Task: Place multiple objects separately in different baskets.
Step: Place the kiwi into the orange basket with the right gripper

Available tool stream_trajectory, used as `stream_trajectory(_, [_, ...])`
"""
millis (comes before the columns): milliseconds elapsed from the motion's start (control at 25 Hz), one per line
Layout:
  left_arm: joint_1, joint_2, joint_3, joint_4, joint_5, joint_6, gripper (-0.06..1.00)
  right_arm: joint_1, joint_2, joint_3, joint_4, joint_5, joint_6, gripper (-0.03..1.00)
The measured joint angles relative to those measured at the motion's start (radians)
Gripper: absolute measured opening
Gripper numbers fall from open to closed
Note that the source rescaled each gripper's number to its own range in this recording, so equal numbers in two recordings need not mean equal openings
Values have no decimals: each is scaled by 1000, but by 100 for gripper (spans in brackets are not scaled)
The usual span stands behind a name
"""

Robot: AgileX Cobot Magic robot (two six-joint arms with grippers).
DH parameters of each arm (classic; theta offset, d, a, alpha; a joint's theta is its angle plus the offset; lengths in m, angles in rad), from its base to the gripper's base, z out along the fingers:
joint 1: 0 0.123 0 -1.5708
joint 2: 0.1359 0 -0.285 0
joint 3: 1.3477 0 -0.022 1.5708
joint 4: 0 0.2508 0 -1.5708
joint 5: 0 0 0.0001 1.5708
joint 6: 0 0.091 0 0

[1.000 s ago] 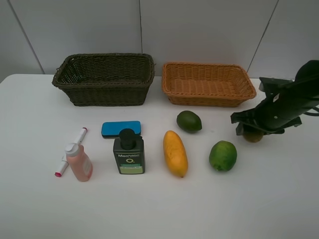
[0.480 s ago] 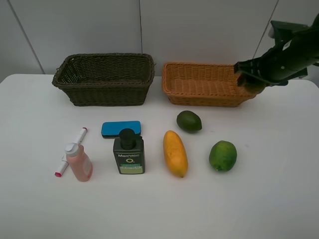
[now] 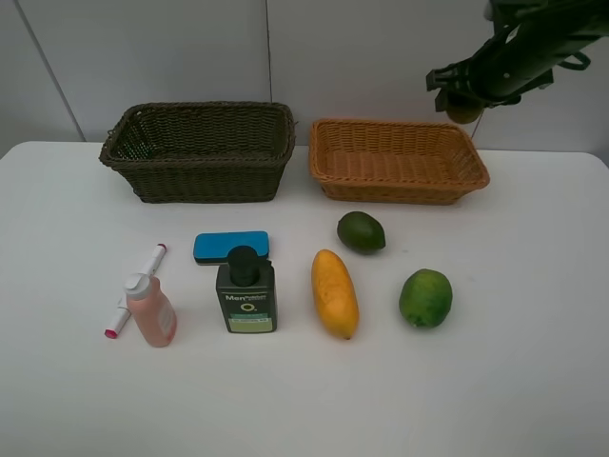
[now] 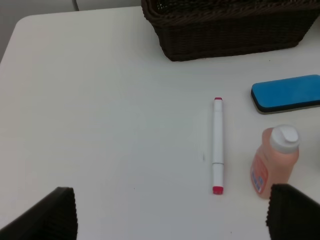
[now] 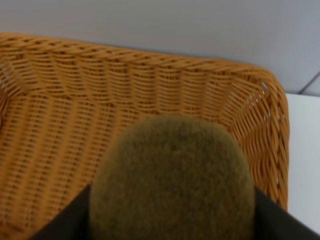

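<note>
High above the far right corner of the orange-tan basket point(image 3: 398, 162) my right gripper point(image 3: 461, 98) is shut on the brown kiwi point(image 3: 463, 111). The right wrist view shows the kiwi point(image 5: 172, 182) filling the jaws, with the basket point(image 5: 60, 115) below. On the table lie the avocado point(image 3: 361, 231), mango point(image 3: 334, 292), green round fruit point(image 3: 425, 297), pump bottle point(image 3: 246, 290), blue eraser point(image 3: 231, 247), pink bottle point(image 3: 150, 308) and marker point(image 3: 136, 290). The dark basket point(image 3: 200, 150) stands at the back left. My left gripper point(image 4: 170, 215) is open on the near side of the marker point(image 4: 218, 145) and pink bottle point(image 4: 274, 160).
The table's left edge point(image 4: 10, 45) shows in the left wrist view. A grey panelled wall point(image 3: 285, 48) rises behind both baskets. The eraser point(image 4: 286, 93) and the dark basket point(image 4: 230, 27) lie beyond the marker in the left wrist view.
My right gripper has lifted the kiwi from the table at the right and carried it up and back, to above the orange-tan basket's far right corner. Everything else is still.
</note>
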Motion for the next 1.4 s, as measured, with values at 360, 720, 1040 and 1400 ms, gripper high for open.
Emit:
stream_trajectory(360, [0,0,0,0,0,0,100,0,192,-145,-1,1,-14,0])
stream_trajectory(720, [0,0,0,0,0,0,100,0,277,-148,-1,-11,-27,0])
stream_trajectory(1040, [0,0,0,0,0,0,100,0,292,-149,0,-23,-27,0])
stream_trajectory(1400, [0,0,0,0,0,0,100,0,292,-154,21,-21,-27,92])
